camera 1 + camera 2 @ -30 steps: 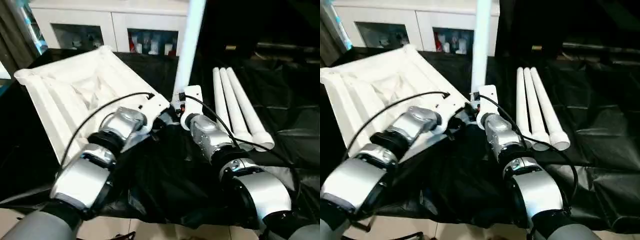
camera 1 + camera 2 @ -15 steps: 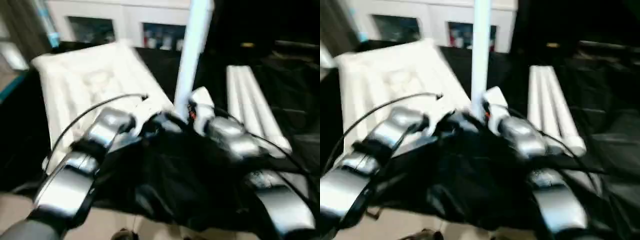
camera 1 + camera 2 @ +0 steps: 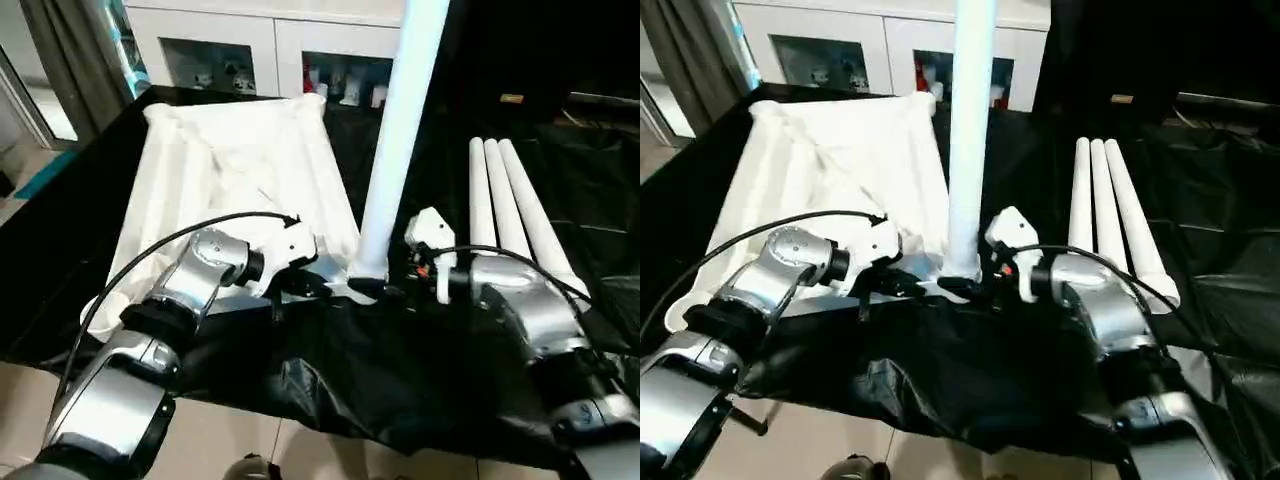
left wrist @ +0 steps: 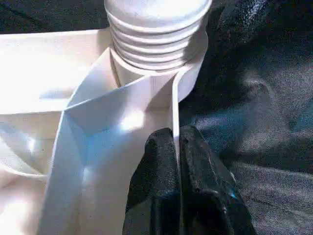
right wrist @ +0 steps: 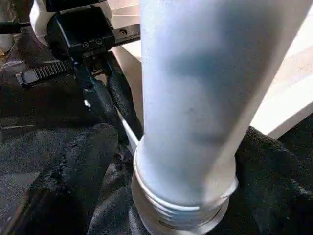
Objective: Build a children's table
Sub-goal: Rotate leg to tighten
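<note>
The white tabletop (image 3: 230, 170) lies underside up on black cloth. One white leg (image 3: 400, 130) stands upright in its near right corner socket, its ribbed base (image 4: 156, 34) against the corner. My left gripper (image 4: 176, 134) is shut on the thin rim wall just beside that socket. My right gripper (image 3: 375, 288) reaches in from the right at the leg's base. Its black fingers (image 5: 73, 176) stand on either side of the leg (image 5: 190, 98), with a gap showing on one side. Three more legs (image 3: 510, 210) lie side by side to the right.
The black cloth (image 3: 400, 370) covers the work surface and bunches at the near edge, with pale floor (image 3: 250, 440) below. A white cabinet with glass doors (image 3: 270, 50) stands behind the tabletop. A grey curtain (image 3: 70, 50) hangs at the far left.
The head camera has swung, so the whole picture shifted. The left gripper keeps its pinch on the rim. The leg still stands in the socket with the right gripper at its base.
</note>
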